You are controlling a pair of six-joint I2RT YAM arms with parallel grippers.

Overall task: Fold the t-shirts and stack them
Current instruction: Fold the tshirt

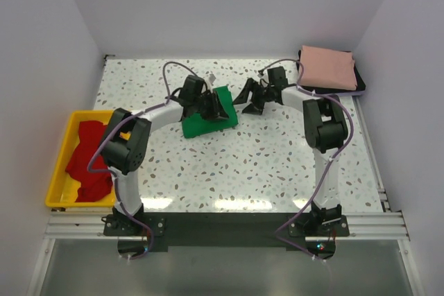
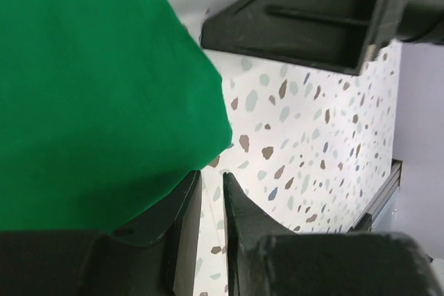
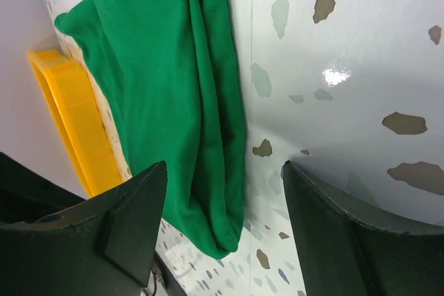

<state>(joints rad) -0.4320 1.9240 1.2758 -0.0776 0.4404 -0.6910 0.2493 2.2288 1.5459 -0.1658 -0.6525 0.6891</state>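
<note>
**Green t-shirt** (image 1: pixel 198 127): folded to a compact pad, flat on the tabletop (image 1: pixel 277 164) near its middle. The long axis runs roughly left to right with a slight tilt, though part is hidden under an arm.

**Left hand** (image 1: pixel 208 105): directly over the far part of the green t-shirt. The fingers are nearly closed, with bare tabletop showing between them in the wrist view. One corner of the cloth lies beneath, and nothing appears pinched.

**Right hand** (image 1: pixel 251 96): just off the right edge of the green t-shirt. The fingers are spread wide and hold nothing. In its wrist view the shirt's doubled edge runs between them.

**Pink t-shirt** (image 1: pixel 327 67): folded, well to the right of and beyond the green t-shirt, resting on a dark flat thing (image 1: pixel 359 84). Judged the stacking place, so the pad must travel right and away. The right arm is the nearer one. The ground between is open, but walls crowd the pile's far and right sides.

**Red t-shirt** (image 1: pixel 89 161): crumpled and not yet folded, well to the left of the green t-shirt, in a yellow tray (image 1: pixel 59 171).
</note>
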